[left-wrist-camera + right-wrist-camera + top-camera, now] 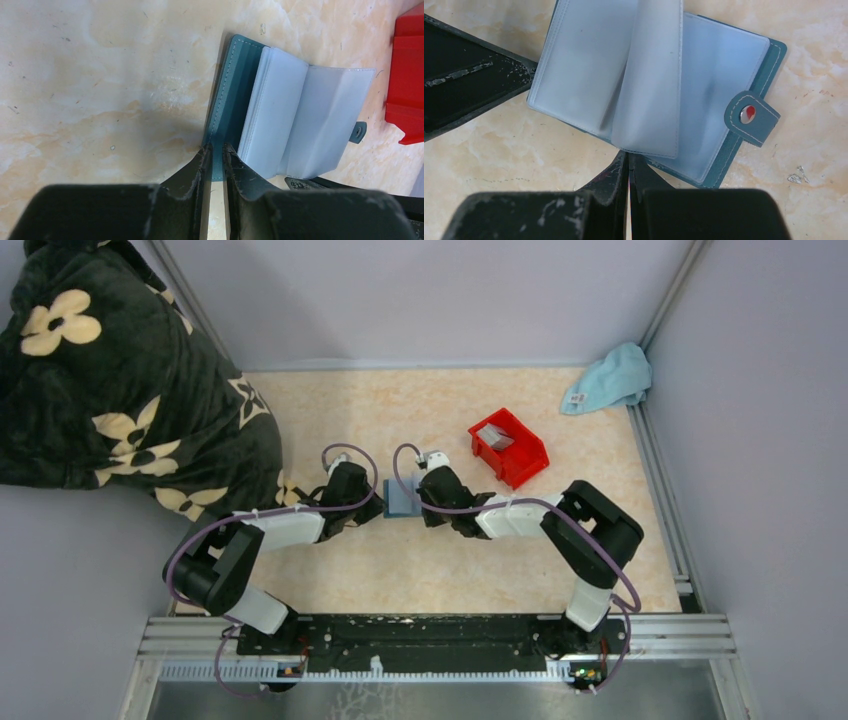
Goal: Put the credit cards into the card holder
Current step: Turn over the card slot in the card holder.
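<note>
Open card holder (401, 500) lies between both arms. The left gripper (216, 152) pinches its teal cover; the right gripper (629, 162) is pressed together at a sleeve edge. The credit cards (501, 440) sit in the red bin (530, 462), beyond-right of the card holder — right arm nearer.

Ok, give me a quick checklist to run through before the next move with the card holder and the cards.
1. Card holder lying open on the table: ok.
2. Left gripper clamped on the teal cover: ok.
3. Right gripper shut at the lower edge of the raised clear sleeve; whether it actually pinches the sleeve: cannot tell.
4. A card in a gripper, ready to insert: not ok. Neither gripper holds one; the credit cards lie in the red bin.
</note>
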Controlling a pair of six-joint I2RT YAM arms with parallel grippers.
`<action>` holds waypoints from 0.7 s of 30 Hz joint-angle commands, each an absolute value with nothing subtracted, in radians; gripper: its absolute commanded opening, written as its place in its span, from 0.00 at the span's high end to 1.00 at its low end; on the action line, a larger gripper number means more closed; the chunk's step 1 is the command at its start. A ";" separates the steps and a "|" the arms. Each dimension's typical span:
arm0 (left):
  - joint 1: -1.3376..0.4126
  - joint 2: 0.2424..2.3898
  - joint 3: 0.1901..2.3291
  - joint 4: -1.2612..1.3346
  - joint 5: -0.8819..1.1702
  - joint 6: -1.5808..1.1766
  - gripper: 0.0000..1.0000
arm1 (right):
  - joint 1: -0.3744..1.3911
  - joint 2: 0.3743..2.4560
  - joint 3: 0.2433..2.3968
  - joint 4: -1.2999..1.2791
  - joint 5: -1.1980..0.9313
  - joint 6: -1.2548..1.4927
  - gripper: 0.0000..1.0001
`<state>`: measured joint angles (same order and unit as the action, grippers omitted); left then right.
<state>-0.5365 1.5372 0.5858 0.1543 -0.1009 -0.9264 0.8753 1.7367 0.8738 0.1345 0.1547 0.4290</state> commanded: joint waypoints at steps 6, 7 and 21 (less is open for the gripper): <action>-0.538 1.630 0.521 -0.057 -0.118 -0.890 0.79 | 0.887 1.715 0.916 0.204 0.199 0.395 1.00; -0.537 1.631 0.520 -0.056 -0.117 -0.889 0.79 | 0.888 1.715 0.915 0.209 0.203 0.392 1.00; -0.537 1.636 0.505 -0.040 -0.108 -0.894 0.78 | 0.892 1.726 0.891 0.290 0.244 0.372 1.00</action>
<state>-0.5365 1.5433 0.5800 0.1783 -0.0959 -0.9268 0.8818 1.7367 0.8738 0.2115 0.2138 0.3920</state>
